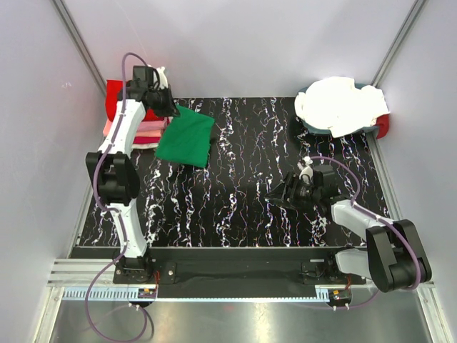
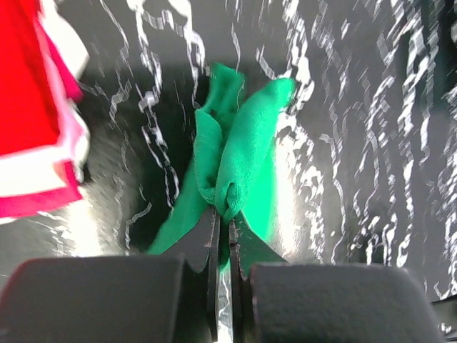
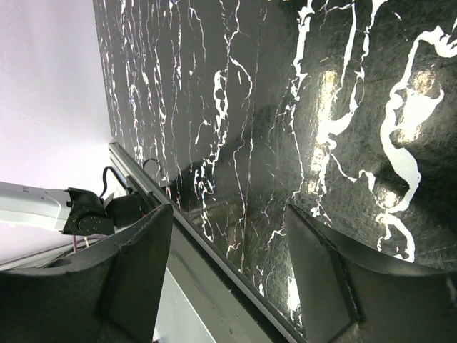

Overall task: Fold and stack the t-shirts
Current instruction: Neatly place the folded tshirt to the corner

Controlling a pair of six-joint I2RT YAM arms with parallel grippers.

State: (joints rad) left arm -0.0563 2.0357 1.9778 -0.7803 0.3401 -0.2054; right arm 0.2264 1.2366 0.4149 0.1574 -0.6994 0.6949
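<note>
A bright green t-shirt [image 1: 186,139] hangs folded over the mat's far left part, its upper corner pinched in my left gripper [image 1: 172,111]. The left wrist view shows that gripper [image 2: 227,216] shut on a bunched fold of the green t-shirt [image 2: 246,153], which droops below the jaws. A stack of red, pink and white t-shirts [image 1: 121,113] lies just left of it, also visible as the stack [image 2: 32,114] in the left wrist view. My right gripper [image 1: 276,194] hovers open over the mat at centre right, and the right wrist view shows nothing between the right gripper [image 3: 228,214] fingers.
The black white-veined mat [image 1: 243,207] covers the table. A heap of white cloth [image 1: 341,103] sits on a grey-blue tray [image 1: 314,123] at the far right corner, with a red piece [image 1: 383,126] beside it. The metal front rail [image 3: 214,268] runs along the table's front edge.
</note>
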